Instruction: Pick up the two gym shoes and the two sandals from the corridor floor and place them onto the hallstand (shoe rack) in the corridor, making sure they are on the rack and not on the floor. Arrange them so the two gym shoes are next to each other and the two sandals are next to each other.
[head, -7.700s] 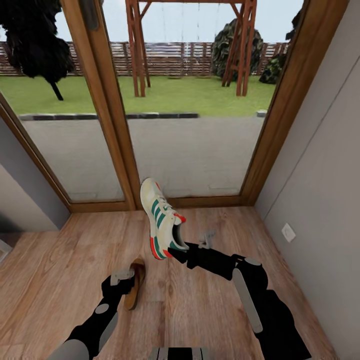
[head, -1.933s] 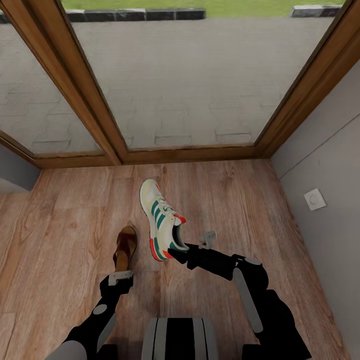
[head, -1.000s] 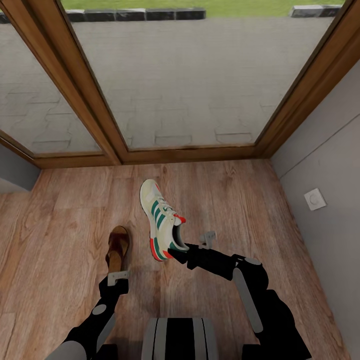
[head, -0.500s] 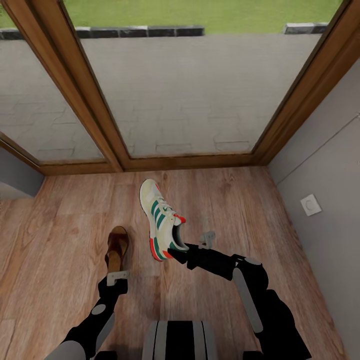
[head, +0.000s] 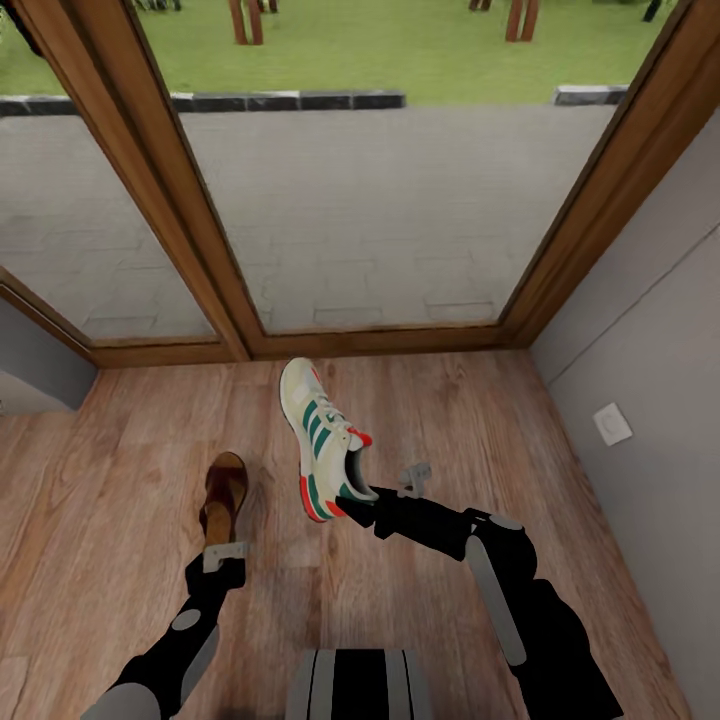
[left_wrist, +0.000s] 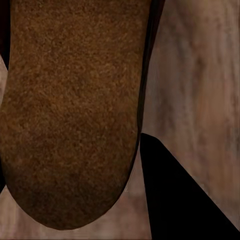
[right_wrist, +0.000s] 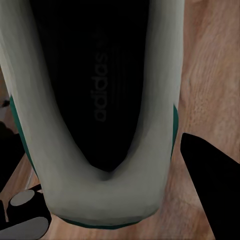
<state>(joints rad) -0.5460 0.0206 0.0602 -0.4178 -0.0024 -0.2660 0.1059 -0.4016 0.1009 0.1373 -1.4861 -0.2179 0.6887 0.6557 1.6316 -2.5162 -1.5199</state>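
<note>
So counting what's visible: one gym shoe (head: 322, 436), one sandal (head: 224, 497), two grippers.

The gym shoe is up off the corridor floor (head: 460, 420), toe pointing away from the robot toward the glass door (head: 350, 220), heel end sitting right at the right gripper (head: 352, 503). That gripper is clamped on the heel collar; in the right wrist view the dark inside with the adidas print on the insole (right_wrist: 100, 95) runs straight out from the fingers, with the white heel rim (right_wrist: 107, 195) closest to the camera.

The sandal is just ahead of the left gripper (head: 222, 553), heel end at the fingertips, toe pointing away. In the left wrist view its tan footbed (left_wrist: 70, 115) is right up close with floor planks behind it. Can't honestly tell from either view whether the fingers are pinching it or just sitting at the heel.

Versus half a second ago: the head camera has tipped up, more lawn at the top, so the whole picture slid down. The shoe and right arm sit at the same spot in frame, while the left gripper and sandal have drifted a bit toward the robot's left.

A wall switch (head: 612, 424) sits on the grey wall to the right.
</note>
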